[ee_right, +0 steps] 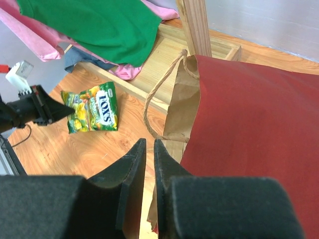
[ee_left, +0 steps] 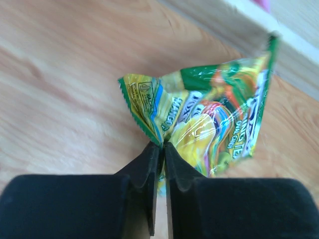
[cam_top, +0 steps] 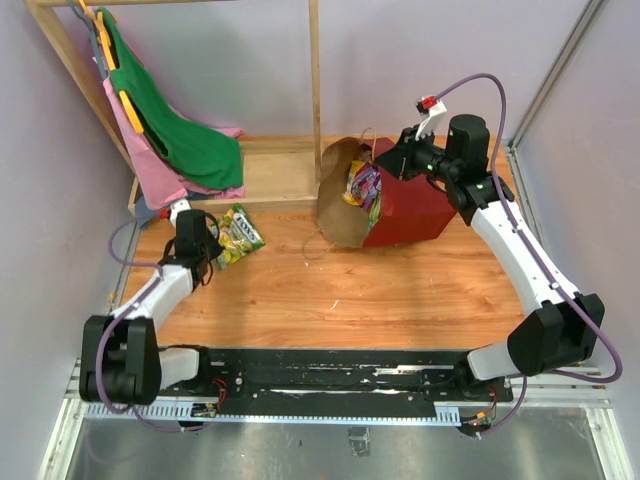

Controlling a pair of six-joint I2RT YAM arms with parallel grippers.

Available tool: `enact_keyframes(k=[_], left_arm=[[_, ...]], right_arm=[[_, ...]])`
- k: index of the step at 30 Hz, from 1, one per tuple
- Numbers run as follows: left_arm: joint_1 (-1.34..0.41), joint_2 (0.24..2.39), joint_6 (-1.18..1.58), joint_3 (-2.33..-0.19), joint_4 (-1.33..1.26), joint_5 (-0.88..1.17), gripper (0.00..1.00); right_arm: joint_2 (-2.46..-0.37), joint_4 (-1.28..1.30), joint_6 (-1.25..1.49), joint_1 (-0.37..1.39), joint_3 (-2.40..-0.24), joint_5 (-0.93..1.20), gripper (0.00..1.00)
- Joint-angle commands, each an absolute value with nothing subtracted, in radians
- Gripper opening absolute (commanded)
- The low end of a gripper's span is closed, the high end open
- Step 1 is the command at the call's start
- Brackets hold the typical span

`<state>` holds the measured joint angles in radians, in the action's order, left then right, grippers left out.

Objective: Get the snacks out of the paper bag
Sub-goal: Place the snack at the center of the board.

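The paper bag (cam_top: 410, 210) lies on its side at the back of the table, dark red outside, its brown mouth facing left. Several glossy snacks (cam_top: 363, 185) show inside the mouth. My right gripper (cam_top: 393, 158) sits at the bag's upper rim. In the right wrist view (ee_right: 149, 142) its jaws stand almost together, with brown paper of the bag (ee_right: 259, 129) running between them. A green and yellow candy packet (cam_top: 238, 236) is held just above the wood at the left. My left gripper (ee_left: 163, 145) pinches a corner of that packet (ee_left: 209, 119).
A wooden rack base (cam_top: 270, 175) and its post (cam_top: 315, 90) stand to the left of the bag. Green cloth (cam_top: 190, 140) and pink cloth (cam_top: 150, 160) hang at the back left. The bag's tan loop handle (ee_right: 149, 107) droops toward the floor.
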<state>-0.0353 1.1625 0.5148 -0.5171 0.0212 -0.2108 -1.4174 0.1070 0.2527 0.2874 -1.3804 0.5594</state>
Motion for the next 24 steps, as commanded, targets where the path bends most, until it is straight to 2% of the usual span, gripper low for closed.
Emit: enact_keyframes(k=[1, 3, 4, 5, 6, 7, 13, 18, 24], left_arm=[[-0.015, 1.312, 0.422, -0.681, 0.054, -0.465, 0.23], [-0.005, 1.393, 0.390, -0.750, 0.088, -0.532, 0.59], [-0.003, 1.417, 0.382, -0.782, 0.102, -0.557, 0.81], [-0.003, 1.428, 0.375, -0.809, 0.115, -0.567, 0.91], [-0.003, 1.430, 0.372, -0.839, 0.126, -0.555, 0.96], [-0.002, 1.420, 0.372, -0.855, 0.133, -0.530, 0.99], [-0.069, 1.309, 0.411, -0.819, 0.093, -0.214, 1.00], [-0.266, 1.339, 0.461, -0.738, 0.083, -0.329, 1.00], [-0.268, 1.366, 0.503, -0.626, -0.024, -0.358, 1.00]], right_arm=[[-1.388, 0.085, 0.246, 0.296, -1.377, 0.568, 0.15], [-1.380, 0.095, 0.235, 0.297, -1.378, 0.555, 0.19], [-1.378, 0.101, 0.229, 0.296, -1.378, 0.547, 0.21], [-1.378, 0.105, 0.224, 0.297, -1.381, 0.544, 0.23], [-1.378, 0.108, 0.220, 0.296, -1.382, 0.540, 0.25], [-1.378, 0.110, 0.216, 0.297, -1.382, 0.538, 0.26], [-1.395, 0.113, 0.215, 0.297, -1.391, 0.535, 0.29], [-1.400, 0.113, 0.220, 0.297, -1.391, 0.538, 0.30], [-1.398, 0.097, 0.235, 0.297, -1.384, 0.550, 0.30]])
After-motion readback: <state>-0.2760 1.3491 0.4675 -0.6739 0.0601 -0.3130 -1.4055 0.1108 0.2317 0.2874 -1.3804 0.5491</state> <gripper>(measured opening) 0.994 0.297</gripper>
